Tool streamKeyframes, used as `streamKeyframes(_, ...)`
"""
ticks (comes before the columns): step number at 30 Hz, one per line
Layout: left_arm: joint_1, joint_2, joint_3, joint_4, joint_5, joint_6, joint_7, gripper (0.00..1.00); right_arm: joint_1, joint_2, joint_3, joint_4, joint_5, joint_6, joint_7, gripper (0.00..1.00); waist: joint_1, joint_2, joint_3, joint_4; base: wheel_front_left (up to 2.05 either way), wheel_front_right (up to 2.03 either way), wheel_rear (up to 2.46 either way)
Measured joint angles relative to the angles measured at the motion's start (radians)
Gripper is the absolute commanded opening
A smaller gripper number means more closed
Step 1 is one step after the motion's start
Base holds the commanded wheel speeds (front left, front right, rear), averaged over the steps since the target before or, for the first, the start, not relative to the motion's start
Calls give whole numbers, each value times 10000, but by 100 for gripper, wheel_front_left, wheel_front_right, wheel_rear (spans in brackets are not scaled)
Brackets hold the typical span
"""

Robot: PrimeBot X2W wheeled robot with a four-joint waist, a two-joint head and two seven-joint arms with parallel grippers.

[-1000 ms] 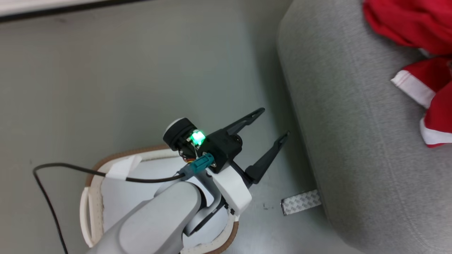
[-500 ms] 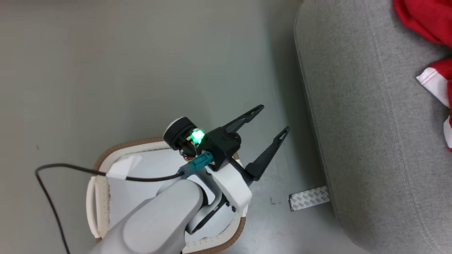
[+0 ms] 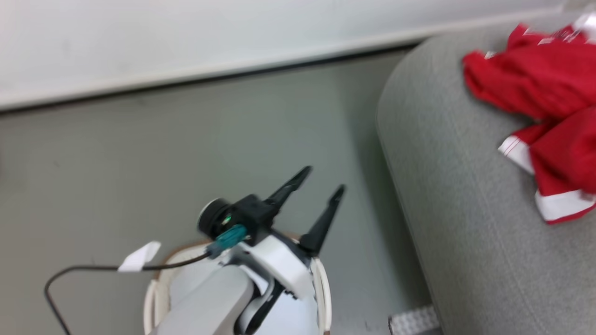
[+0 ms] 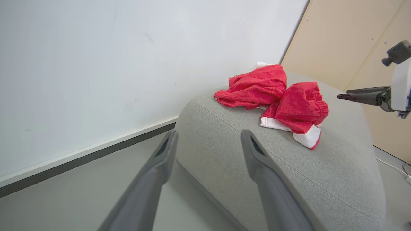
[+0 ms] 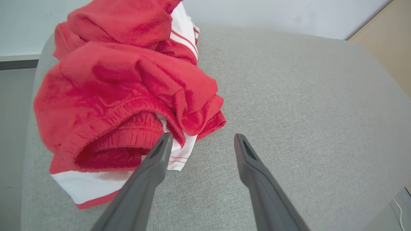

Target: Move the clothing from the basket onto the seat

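- Red soft fabric with white trim: the clothing (image 4: 276, 96) lies as one crumpled heap on top of the seat (image 4: 321, 166), near its rounded end by the wall and well apart from the basket (image 3: 322, 291).
- Basket: stands on the floor just beside the seat, partly under the left forearm. The visible part of its inside is plain white, so the transfer is judged complete or nearly so.
- Right gripper (image 5: 203, 136): fingers spread wide with nothing between them. One fingertip sits at the heap's white-hemmed edge; whether it touches the fabric cannot be told. This pose is judged to suit letting go, with the jaws wide beside fabric that rests on the cushion.
- Left gripper (image 3: 324, 179): fingers spread and empty, above the basket and pointing toward the seat's end. It is moving, but judged to be clear of the right arm's work.
- Orientation: in the head view the heap's long axis runs roughly parallel to the seat's floor-side edge. The white-hemmed end points away from the wall, and an elastic opening faces the right wrist camera. No part overhangs the seat edge.
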Motion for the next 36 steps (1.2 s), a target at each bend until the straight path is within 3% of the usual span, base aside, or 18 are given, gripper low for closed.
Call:
streamKeyframes(8,1164,355,991,-293,-479,516,-251,100,692,-1402,-81,-2654,67,2,522,100,-3,1,-1766,357,0,0,0)
streamKeyframes(14,1805,627,1808,-802,-842,713,-301,100,1295,-1329,-1164,-4794,-301,0,286,100,-3,0,-2525,888,0,0,0)
streamKeyframes(19,2335,813,2759,-1191,-947,1185,-307,100,2121,-280,-2205,-6253,-1101,0,238,100,-2,0,-2880,1410,0,0,0)
streamKeyframes(25,2921,807,3779,-1363,-596,1651,-311,100,3290,1549,-3463,-7229,-2579,0,-443,100,-1,1,-3118,1943,0,0,0)
streamKeyframes(31,3703,382,4832,-1214,-117,1513,-311,100,4519,3549,-3733,-7530,-3189,0,-1471,100,0,0,-3186,2215,0,0,0)
streamKeyframes(36,4452,-8,5526,-796,291,1068,-311,100,5132,4472,-3636,-7193,-3636,0,-2420,100,0,0,-3231,2199,0,0,0)
